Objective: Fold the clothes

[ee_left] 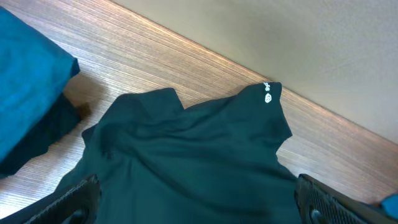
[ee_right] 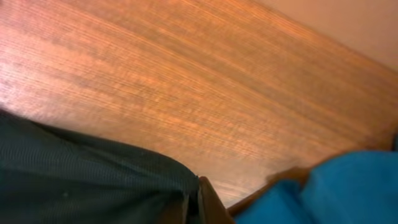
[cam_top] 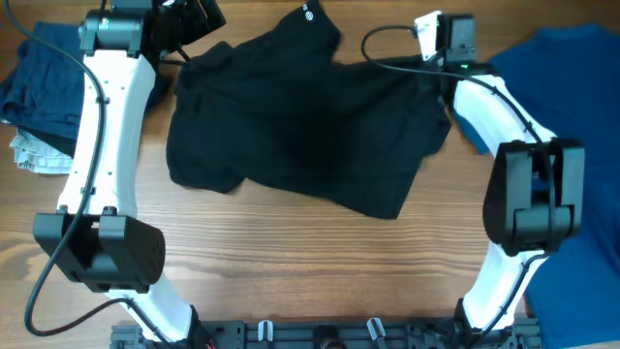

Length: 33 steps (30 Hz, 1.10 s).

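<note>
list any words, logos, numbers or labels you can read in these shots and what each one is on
No text can be read in any view.
Small white logo mark on the black shirt, near its far edge: too small and blurred to read.
Blue shirt and navy pieces: no print visible.

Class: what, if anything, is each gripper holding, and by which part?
Right gripper pinches the black shirt at its edge beside the blue shirt; left gripper holds nothing.
</note>
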Each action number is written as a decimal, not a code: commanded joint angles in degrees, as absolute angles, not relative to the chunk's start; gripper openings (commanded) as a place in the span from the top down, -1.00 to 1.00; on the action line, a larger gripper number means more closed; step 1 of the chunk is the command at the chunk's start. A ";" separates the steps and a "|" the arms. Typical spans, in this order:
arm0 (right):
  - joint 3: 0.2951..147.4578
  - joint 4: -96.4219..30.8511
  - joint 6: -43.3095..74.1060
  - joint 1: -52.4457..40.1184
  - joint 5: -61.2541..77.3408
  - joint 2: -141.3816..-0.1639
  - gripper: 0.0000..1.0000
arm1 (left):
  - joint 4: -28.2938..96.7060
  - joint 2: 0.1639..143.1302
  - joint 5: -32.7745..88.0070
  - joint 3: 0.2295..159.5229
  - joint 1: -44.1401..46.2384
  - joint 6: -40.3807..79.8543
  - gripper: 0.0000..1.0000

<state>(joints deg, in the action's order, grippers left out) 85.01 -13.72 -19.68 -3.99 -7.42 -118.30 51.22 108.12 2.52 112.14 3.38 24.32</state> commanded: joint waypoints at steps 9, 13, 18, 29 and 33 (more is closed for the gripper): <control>84.90 -0.89 -24.18 -2.11 -5.82 -129.49 -0.13 | 51.13 108.16 3.20 112.51 3.16 24.47 -0.99; 87.22 0.89 -21.15 -2.35 -17.61 -126.15 -0.40 | 51.13 108.16 3.18 112.51 3.16 24.47 -1.00; 87.22 -22.00 -9.43 -2.39 -8.88 -116.49 -0.45 | 51.13 108.16 3.18 112.51 3.16 24.47 -0.99; 83.81 -27.81 0.16 -2.39 6.85 -119.13 -0.18 | 51.16 108.16 3.20 112.51 3.16 24.47 -0.99; 83.81 -26.06 0.16 -2.39 4.60 -122.21 -0.14 | 51.13 108.16 3.18 112.51 3.16 24.47 -1.00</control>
<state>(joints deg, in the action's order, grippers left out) 84.55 -26.96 -0.84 -2.26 5.54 -119.09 51.24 108.12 2.55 112.14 3.38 24.32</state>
